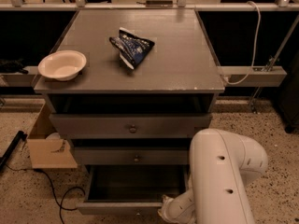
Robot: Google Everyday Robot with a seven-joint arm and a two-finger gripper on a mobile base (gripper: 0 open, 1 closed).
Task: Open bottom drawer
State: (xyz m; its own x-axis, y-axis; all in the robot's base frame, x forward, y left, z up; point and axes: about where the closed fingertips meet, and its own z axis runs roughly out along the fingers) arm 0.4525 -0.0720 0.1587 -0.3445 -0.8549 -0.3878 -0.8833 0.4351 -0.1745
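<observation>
Camera view shows the bottom drawer standing pulled out, lowest under the worktop. The gripper sits at the right end of its front; I cannot tell its grip. The pull looks nearly finished, so the next move is probably letting go and backing clear.

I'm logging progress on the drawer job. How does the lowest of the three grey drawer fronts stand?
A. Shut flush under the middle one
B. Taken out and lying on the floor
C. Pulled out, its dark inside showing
C: the grey-painted wooden bottom drawer juts forward of the two drawers above it, with its dark inside open to view. The gripper, at the end of the white robot arm, is low by the right end of the drawer's front.
</observation>
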